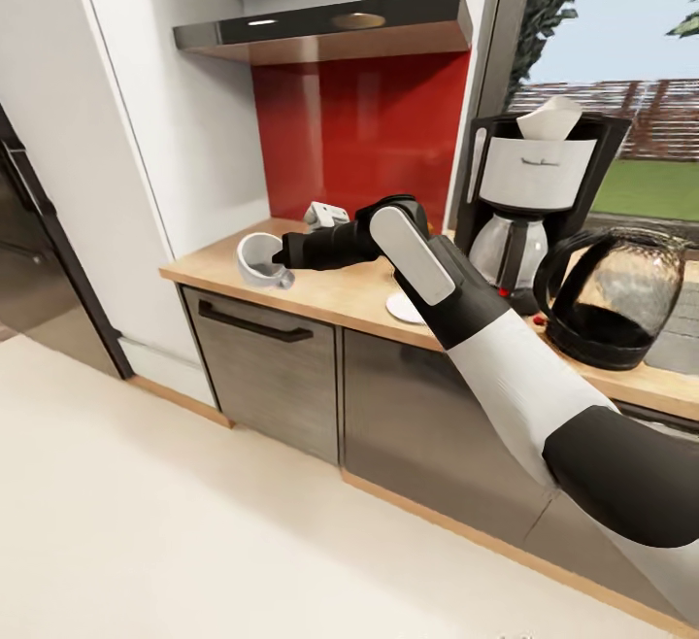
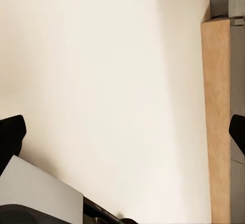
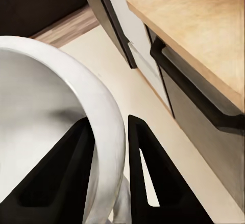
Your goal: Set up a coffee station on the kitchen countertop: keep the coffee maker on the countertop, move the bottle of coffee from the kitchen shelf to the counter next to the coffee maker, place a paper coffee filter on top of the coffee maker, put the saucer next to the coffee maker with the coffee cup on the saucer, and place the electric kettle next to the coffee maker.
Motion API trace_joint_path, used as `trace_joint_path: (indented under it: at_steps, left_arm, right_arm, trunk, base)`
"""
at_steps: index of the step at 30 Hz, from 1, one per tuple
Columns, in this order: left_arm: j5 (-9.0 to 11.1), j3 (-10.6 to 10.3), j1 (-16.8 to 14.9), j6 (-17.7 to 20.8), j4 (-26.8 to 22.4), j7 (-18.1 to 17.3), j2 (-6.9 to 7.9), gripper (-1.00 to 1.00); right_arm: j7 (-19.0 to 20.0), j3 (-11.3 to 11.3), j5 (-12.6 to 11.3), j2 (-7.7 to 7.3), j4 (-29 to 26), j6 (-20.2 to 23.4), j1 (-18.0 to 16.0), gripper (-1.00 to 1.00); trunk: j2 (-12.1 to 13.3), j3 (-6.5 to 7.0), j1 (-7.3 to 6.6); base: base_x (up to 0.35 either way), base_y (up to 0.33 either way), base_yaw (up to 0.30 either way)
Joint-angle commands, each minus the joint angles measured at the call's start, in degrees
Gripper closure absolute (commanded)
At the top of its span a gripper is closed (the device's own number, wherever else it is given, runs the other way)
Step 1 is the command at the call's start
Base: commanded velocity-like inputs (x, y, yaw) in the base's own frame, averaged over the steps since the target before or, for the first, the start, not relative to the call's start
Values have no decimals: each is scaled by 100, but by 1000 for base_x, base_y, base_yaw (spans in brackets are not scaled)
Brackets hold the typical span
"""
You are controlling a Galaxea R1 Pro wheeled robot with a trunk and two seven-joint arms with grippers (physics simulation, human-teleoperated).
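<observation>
- the right end effector (image 3: 109, 173) is clamped on the rim of the white coffee cup (image 1: 260, 259), one finger inside and one outside.
- the cup is tipped on its side, held over the floor in front of the bench (image 1: 320, 297).
- behind the end effector, along the arm, the saucer (image 1: 403, 308) lies flat on the bench.
- farther that way stand the coffee maker (image 1: 536, 202), with a paper filter (image 1: 549, 119) on top, and the kettle (image 1: 612, 297).
- the left end effector (image 2: 122, 132) is spread wide over the floor (image 2: 102, 81).
</observation>
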Motion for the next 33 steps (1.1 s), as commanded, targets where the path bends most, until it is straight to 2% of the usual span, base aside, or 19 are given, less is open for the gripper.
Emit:
trace_joint_path:
  at_steps: [1,13,23,28,33]
  left_arm:
    - [47,-23,-1,39,-1,-20,2,-100]
    - [48,-23,-1,39,0,-20,2,-100]
    - [47,-23,-1,39,-1,-19,2,-100]
    - [46,-23,-1,39,-1,-16,2,-100]
    - [50,-22,-1,39,1,-13,2,-100]
  right_arm:
    - [-62,4,-63,1,-1,5,-6,100]
    - [-64,4,-67,-5,-1,5,-6,100]
    - [-63,4,-66,-5,-2,5,-6,100]
    - [-63,4,-65,-5,-1,5,-6,100]
    - [-67,4,-65,-5,-1,5,-4,100]
  trunk:
    - [-3,-5,0]
    - [-3,-5,0]
    - [-3,6,0]
    - [-3,24,0]
    - [-3,27,0]
  base:
    - [3,13,-251]
    - [7,19,-261]
    - [95,224,-116]
    - [28,65,-211]
    - [3,8,-42]
